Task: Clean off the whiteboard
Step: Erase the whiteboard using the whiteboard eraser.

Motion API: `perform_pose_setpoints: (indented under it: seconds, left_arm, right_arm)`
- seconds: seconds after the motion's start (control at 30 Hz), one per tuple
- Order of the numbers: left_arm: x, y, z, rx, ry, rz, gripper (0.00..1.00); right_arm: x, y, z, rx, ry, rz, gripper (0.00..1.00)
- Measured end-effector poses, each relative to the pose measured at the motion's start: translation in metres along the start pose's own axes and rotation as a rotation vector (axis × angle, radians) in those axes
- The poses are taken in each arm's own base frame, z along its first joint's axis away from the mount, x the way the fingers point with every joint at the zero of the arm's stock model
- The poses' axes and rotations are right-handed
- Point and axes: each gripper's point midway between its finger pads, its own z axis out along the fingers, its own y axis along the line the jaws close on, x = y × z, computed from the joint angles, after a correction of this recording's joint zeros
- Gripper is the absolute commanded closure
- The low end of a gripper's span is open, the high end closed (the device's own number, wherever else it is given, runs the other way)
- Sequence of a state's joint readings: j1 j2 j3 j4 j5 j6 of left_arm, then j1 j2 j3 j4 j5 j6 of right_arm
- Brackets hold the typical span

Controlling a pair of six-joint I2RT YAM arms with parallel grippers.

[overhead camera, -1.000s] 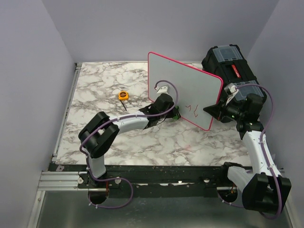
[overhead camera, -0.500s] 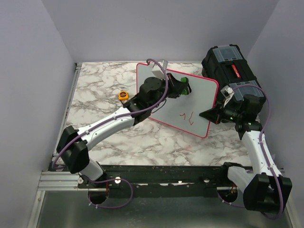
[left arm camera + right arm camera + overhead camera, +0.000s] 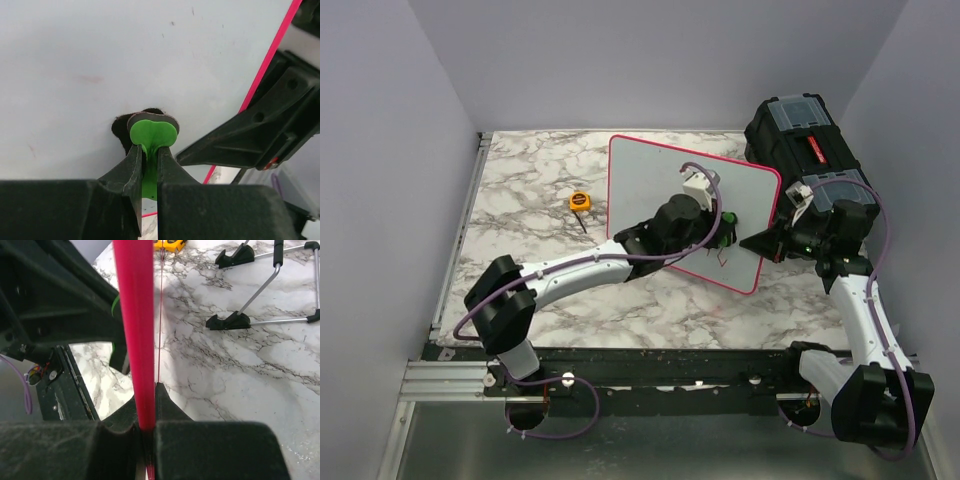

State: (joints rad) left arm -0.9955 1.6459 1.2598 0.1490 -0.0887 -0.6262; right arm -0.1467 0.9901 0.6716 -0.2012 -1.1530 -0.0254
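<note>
The whiteboard (image 3: 645, 185), white with a pink-red rim, stands tilted at mid table. My right gripper (image 3: 760, 243) is shut on its right rim, which shows as a pink bar (image 3: 132, 315) between my jaws (image 3: 147, 415). My left gripper (image 3: 724, 224) is shut on a green eraser (image 3: 152, 134) and presses its dark pad (image 3: 145, 116) against the board face (image 3: 100, 55) near the lower right corner. My arm and the eraser cover most of the red lettering. A small red mark (image 3: 720, 258) shows below the eraser. Faint red smudges (image 3: 90, 79) remain on the board.
A black toolbox (image 3: 800, 135) stands at the back right, close behind my right arm. An orange tape measure (image 3: 580, 201) lies left of the board. Black feet on metal rods (image 3: 227, 320) rest on the marble table (image 3: 520, 170) behind the board.
My left gripper has swept with the eraser from the board's upper middle down and right onto the red lettering. The right gripper has held the board about still for the last half second.
</note>
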Motion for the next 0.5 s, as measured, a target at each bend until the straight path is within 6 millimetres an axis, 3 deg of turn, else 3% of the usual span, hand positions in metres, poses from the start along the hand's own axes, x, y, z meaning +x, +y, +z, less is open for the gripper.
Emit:
perform_pose_setpoints:
  seconds: [0.13, 0.23, 0.4, 0.5]
  left_arm:
    - [0.021, 0.002, 0.0, -0.054, 0.01, 0.062, 1.0]
    - [0.042, 0.016, -0.002, -0.103, 0.016, 0.077, 1.0]
    - [0.077, 0.059, -0.011, -0.216, 0.037, 0.085, 1.0]
    - [0.085, 0.089, -0.016, -0.3, 0.045, 0.093, 1.0]
  right_arm:
    - [0.0, 0.0, 0.0, 0.002, 0.0, 0.008, 1.0]
    - [0.001, -0.002, 0.0, 0.011, 0.001, 0.014, 1.0]
    - [0.002, -0.007, -0.001, 0.034, 0.002, 0.014, 1.0]
    - [-0.001, -0.01, 0.0, 0.043, -0.006, -0.01, 1.0]
